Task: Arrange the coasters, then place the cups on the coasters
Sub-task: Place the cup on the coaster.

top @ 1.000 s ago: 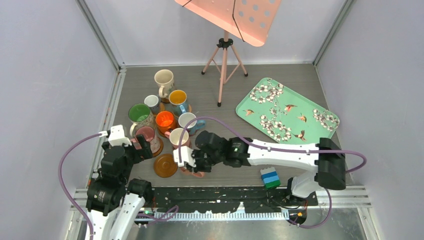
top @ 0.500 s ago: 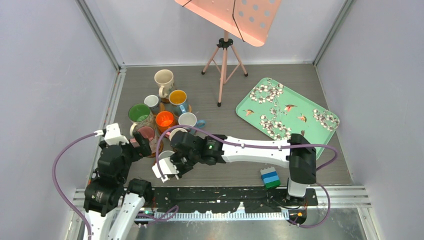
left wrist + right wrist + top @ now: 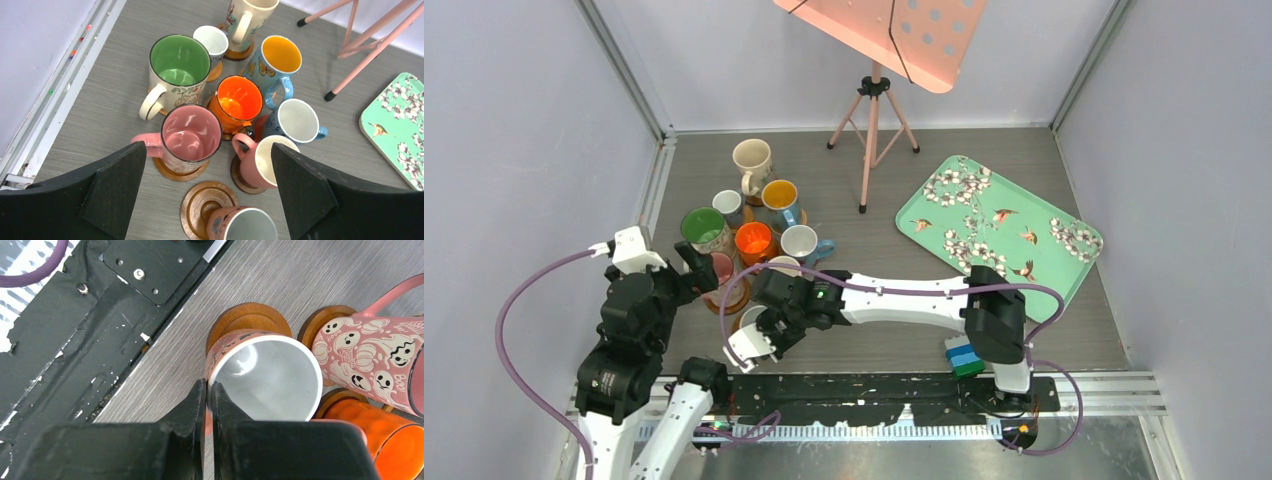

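The pink mug with a white interior (image 3: 265, 372) is positioned over the grooved brown coaster (image 3: 248, 320), at the near edge of the other mugs (image 3: 180, 62) and just beside the ghost-print mug (image 3: 370, 352). The right gripper (image 3: 210, 388) is clamped on its rim, one finger inside and one outside. The left gripper (image 3: 207, 152) hangs above the group with its jaws fully apart, holding nothing

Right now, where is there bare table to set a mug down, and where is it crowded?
Bare: the strip between the mug cluster and the floral tray, near the tripod; also the back-left corner beyond the cream mug. Crowded: the cluster, where the right gripper pinches a pink mug.
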Controlling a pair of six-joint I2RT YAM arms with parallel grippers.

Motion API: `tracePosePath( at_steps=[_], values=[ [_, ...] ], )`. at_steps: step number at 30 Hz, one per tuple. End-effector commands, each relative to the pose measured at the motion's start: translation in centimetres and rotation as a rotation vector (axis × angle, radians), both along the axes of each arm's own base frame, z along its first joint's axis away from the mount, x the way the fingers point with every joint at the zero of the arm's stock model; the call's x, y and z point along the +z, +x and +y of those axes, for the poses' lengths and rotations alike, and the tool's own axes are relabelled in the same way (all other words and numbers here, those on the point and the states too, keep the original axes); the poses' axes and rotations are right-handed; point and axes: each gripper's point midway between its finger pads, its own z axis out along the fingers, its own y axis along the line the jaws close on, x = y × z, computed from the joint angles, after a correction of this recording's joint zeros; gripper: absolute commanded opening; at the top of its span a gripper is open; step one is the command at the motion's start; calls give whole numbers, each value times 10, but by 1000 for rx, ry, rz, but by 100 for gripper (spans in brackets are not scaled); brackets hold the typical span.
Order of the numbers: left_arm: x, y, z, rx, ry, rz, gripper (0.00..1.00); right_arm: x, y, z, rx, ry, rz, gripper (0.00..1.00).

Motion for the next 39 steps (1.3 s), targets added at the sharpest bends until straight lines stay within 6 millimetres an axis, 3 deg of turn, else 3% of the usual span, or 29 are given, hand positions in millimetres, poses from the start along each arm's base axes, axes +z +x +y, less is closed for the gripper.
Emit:
tracePosePath(
  at_steps=[1,23,30,39],
  values=[
    [31,4,3,26,-25,-92,99,40,7,28,40,125,-82,5],
    [35,1,7,35,-5,-108,99,27,20,38,20,74,-139,12],
    [31,4,5,30,-9,-105,99,28,18,37,24,73,-144,19],
    [27,5,5,31,-9,-101,99,25,12,41,43,77,-137,18]
  ],
)
